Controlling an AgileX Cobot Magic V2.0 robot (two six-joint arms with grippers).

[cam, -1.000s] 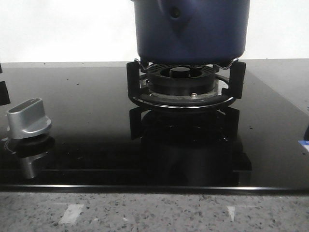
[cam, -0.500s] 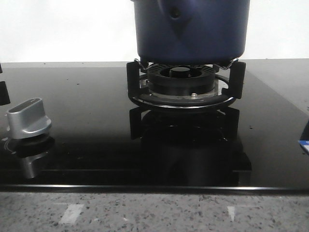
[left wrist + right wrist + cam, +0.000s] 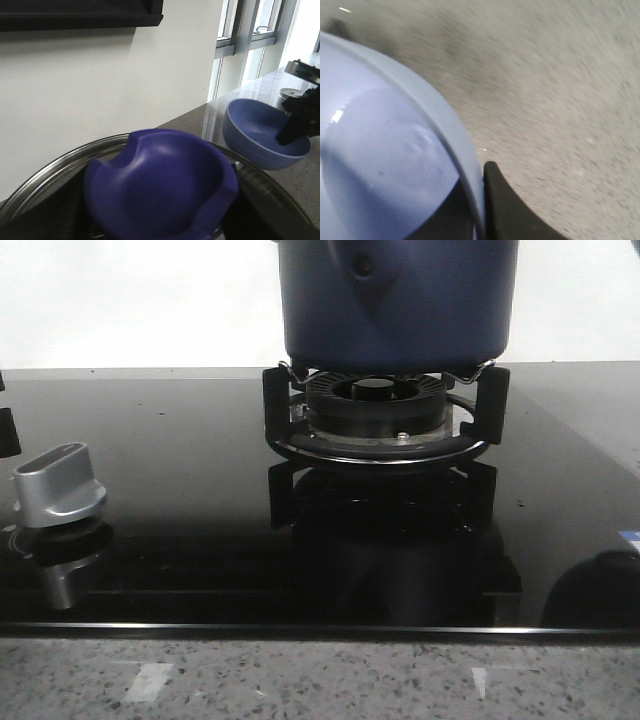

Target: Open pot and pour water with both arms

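front: pot [image 3: 398, 302] sits on burner ring [image 3: 378, 418], glass hob bare toward near edge | left wrist: blue knob [image 3: 160, 185] on steel-rimmed lid, grip unclear | right wrist: finger [image 3: 507, 210] at bowl [image 3: 385, 165] rim, clamping unclear

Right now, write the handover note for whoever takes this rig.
Left pincer: close over the lid knob; its grip is out of view, so I cannot tell.
Right pincer: closed on the rim of the bowl, one finger on each side.
Pot: sitting on the burner.
Done: bowl grasped. Whether the lid is lifted cannot be seen.
Left: open the pot, pour the water.
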